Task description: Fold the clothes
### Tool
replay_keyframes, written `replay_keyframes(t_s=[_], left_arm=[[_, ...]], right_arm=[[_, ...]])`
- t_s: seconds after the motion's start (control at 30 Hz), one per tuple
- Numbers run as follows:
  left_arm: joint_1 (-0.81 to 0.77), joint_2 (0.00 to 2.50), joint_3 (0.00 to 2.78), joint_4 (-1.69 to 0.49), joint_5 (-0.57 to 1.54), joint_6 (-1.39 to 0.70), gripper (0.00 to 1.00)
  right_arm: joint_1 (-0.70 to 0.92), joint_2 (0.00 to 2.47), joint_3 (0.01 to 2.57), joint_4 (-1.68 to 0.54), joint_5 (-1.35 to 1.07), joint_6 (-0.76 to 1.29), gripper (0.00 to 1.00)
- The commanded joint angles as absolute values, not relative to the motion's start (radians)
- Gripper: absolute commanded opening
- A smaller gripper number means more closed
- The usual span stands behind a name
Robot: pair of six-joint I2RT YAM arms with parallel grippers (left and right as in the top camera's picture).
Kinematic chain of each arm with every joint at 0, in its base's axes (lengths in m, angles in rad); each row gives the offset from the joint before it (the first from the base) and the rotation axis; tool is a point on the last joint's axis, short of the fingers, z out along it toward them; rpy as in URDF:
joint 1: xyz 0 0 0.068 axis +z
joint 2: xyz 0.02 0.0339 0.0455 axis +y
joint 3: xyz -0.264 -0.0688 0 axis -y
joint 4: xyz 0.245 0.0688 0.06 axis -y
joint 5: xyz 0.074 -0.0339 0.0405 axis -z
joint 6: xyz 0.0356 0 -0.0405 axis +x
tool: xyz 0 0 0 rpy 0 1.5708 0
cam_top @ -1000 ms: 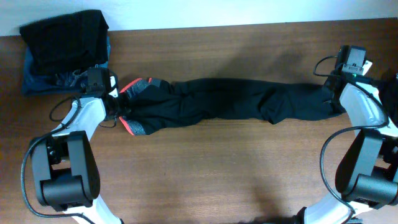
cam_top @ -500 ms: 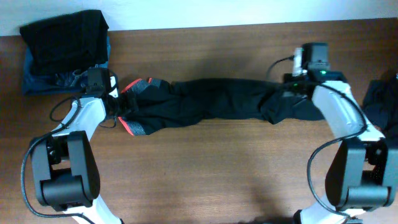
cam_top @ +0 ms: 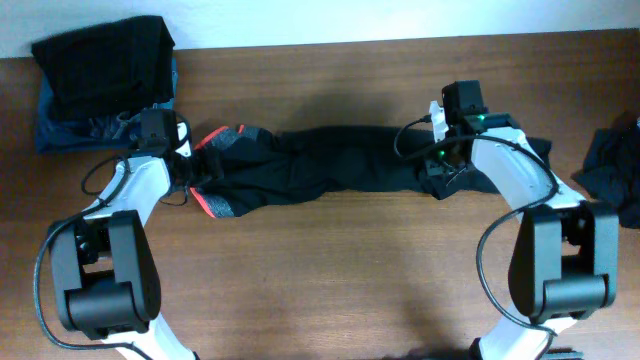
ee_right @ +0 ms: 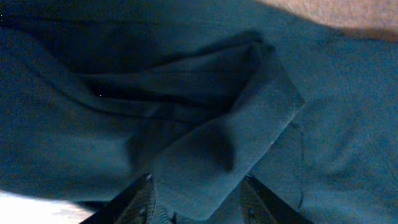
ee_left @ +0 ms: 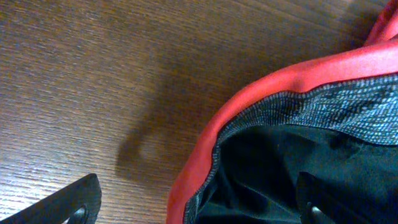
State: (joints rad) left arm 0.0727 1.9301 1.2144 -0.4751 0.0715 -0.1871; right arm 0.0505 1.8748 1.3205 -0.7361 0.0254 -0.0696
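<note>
Overhead, the black trousers (cam_top: 330,165) lie stretched across the middle of the wooden worktop (cam_top: 330,270), with the grey waistband (ee_left: 336,112), edged in red, toward its left edge. The left gripper (ee_left: 196,208) is released, fingers wide apart around the waistband edge, and the right gripper (ee_right: 198,186) is partly open over a fold of the trouser leg. Stacked dark clothes (cam_top: 105,65) sit in the far left corner, and another dark garment (cam_top: 610,165) lies at the right edge.

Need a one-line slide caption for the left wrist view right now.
Left claw open over the grey, red-edged waistband of the black garment, on the wooden table.

Wooden table (cam_top: 330,285), perhaps white wall (cam_top: 400,18) behind
</note>
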Motion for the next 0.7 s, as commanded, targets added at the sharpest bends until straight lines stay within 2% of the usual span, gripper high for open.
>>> replay_keyframes(t_s=[0.0, 0.57, 0.63, 0.67], left_arm=[[0.073, 1.913, 1.220, -0.477, 0.089, -0.184, 0.99], [0.073, 1.913, 1.220, -0.477, 0.089, -0.184, 0.99], [0.073, 1.913, 1.220, -0.477, 0.090, -0.184, 0.99], [0.073, 1.913, 1.220, -0.477, 0.089, -0.184, 0.99]], right_arm=[[0.059, 1.905, 1.326, -0.730, 0.083, -0.039, 0.49], [0.058, 1.964, 1.325, -0.750, 0.078, 0.043, 0.49], [0.058, 1.964, 1.325, -0.750, 0.079, 0.043, 0.44], [0.058, 1.964, 1.325, -0.744, 0.079, 0.043, 0.30]])
